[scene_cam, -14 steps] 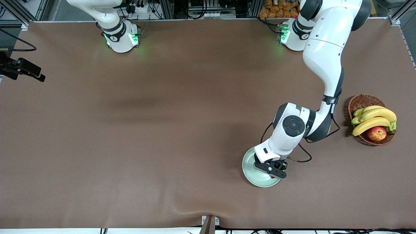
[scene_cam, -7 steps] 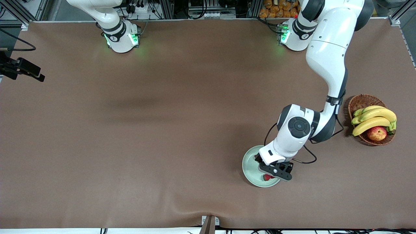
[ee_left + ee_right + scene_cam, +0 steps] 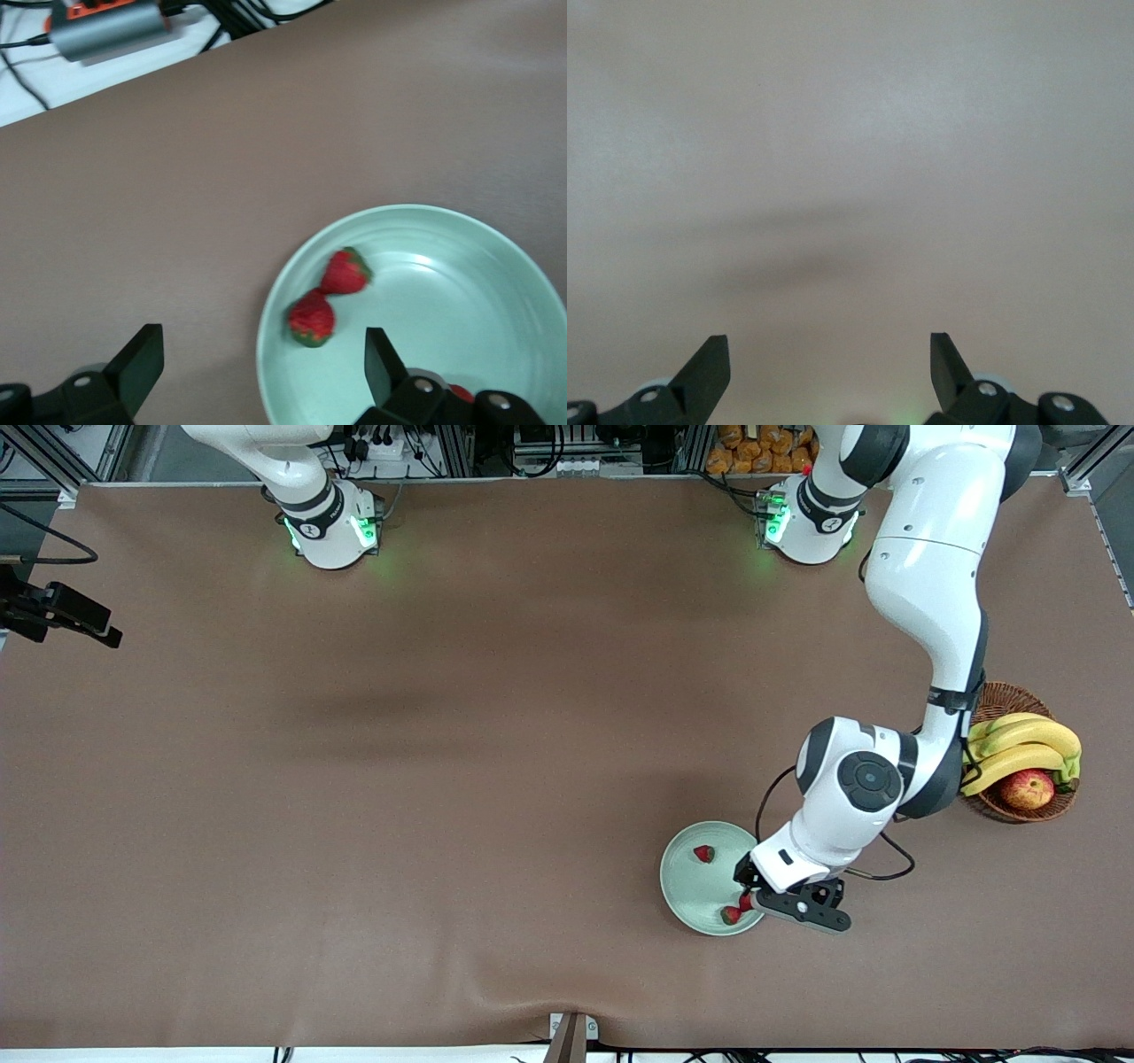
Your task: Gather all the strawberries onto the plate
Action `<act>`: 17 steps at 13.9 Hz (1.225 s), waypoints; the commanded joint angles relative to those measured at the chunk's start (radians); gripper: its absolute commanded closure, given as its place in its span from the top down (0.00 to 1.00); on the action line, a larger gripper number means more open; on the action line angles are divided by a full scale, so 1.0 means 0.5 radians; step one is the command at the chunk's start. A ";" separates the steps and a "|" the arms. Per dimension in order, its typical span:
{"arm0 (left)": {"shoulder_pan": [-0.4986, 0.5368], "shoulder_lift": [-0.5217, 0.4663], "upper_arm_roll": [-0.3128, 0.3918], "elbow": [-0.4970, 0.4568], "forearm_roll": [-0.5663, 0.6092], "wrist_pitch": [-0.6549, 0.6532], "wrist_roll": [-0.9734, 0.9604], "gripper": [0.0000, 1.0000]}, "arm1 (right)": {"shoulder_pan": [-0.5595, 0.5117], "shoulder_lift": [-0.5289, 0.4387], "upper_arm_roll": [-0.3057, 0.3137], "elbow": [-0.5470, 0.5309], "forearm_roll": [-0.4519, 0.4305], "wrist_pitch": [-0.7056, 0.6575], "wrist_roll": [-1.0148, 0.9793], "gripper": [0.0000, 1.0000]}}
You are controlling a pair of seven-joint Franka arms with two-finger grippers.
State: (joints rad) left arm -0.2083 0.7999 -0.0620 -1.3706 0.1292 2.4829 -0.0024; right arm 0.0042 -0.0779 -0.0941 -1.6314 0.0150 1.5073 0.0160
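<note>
The three strawberries lie in the plate (image 3: 687,881): one strawberry (image 3: 703,854) at the part farther from the front camera, two strawberries (image 3: 328,297) close together near the nearer rim. The plate sits on the brown tabletop (image 3: 399,779). My left fingers (image 3: 142,367) are spread wide and hold nothing, over the plate's edge toward the left arm's end. My right fingers (image 3: 709,363) are spread too, over bare tabletop; that arm waits. A wicker basket (image 3: 1001,700) with bananas (image 3: 1028,748) and an apple (image 3: 1028,788) stands apart.

Even overhead light, soft shadows
</note>
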 commanded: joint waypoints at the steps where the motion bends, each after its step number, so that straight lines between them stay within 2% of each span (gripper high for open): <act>1: 0.097 -0.047 -0.026 -0.029 -0.025 0.001 0.008 1.00 | -0.014 -0.019 0.013 0.020 -0.012 -0.033 0.036 1.00; 4: 0.140 -0.154 -0.032 -0.044 -0.083 -0.051 -0.026 1.00 | -0.014 -0.019 0.013 0.020 -0.012 -0.033 0.036 1.00; 7: 0.220 -0.271 -0.026 -0.041 -0.206 -0.305 -0.029 1.00 | -0.014 -0.019 0.013 0.020 -0.012 -0.033 0.036 1.00; 13: 0.349 -0.624 -0.032 -0.051 -0.218 -0.952 -0.038 1.00 | -0.014 -0.016 0.013 0.029 -0.015 -0.048 0.036 1.00; 17: 0.321 -0.884 -0.032 -0.051 -0.215 -1.311 -0.421 1.00 | -0.014 -0.016 0.013 0.032 -0.015 -0.054 0.036 1.00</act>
State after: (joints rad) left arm -0.0397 0.4410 -0.0763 -1.3629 0.0351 1.8964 -0.1361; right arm 0.0042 -0.0779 -0.0941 -1.6278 0.0150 1.4999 0.0164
